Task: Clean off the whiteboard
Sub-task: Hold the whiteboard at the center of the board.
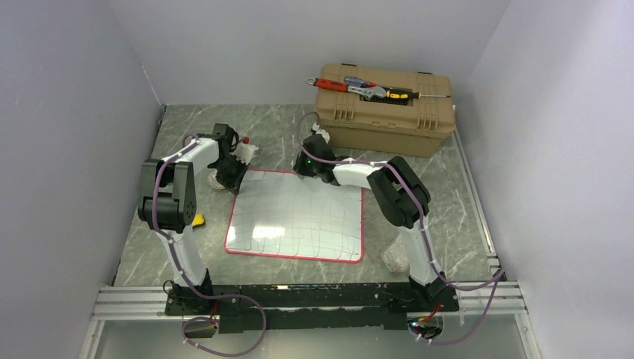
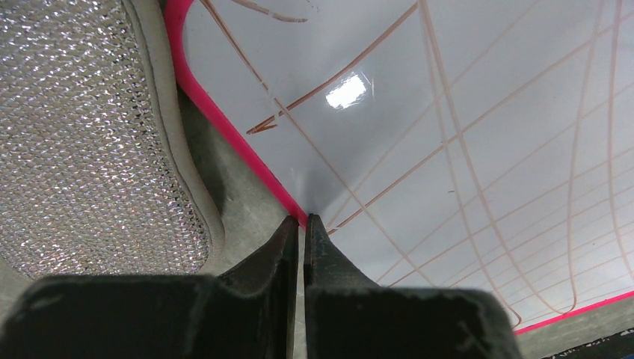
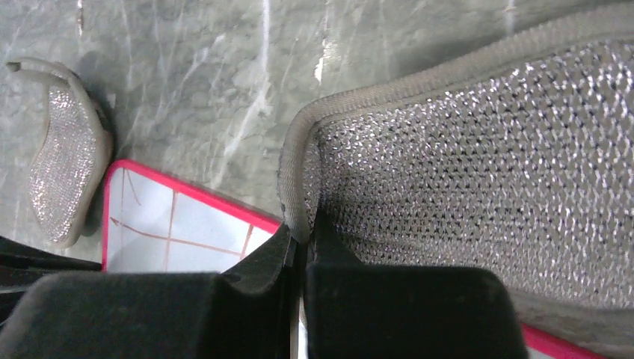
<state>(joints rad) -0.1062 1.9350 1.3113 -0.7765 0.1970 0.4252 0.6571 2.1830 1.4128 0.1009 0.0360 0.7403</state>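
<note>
The whiteboard (image 1: pixel 295 217) lies flat mid-table, white with a red rim and covered in thin reddish pen lines (image 2: pixel 478 164). My right gripper (image 3: pixel 300 228) is shut on the bound edge of a silvery mesh wiping pad (image 3: pixel 478 172), which lies over the board's far rim (image 3: pixel 194 196). In the top view this gripper (image 1: pixel 308 170) sits at the board's far edge. My left gripper (image 2: pixel 303 221) is shut on the board's red rim. Its tips meet the red rim (image 2: pixel 224 123) near the board's far left corner (image 1: pixel 230 178).
A second silvery pad (image 2: pixel 82 134) lies on the marble table just left of the board, also in the right wrist view (image 3: pixel 63 161). A tan toolbox (image 1: pixel 385 108) with hand tools on its lid stands at the back right. A third silvery pad (image 1: pixel 395 256) sits near the right arm.
</note>
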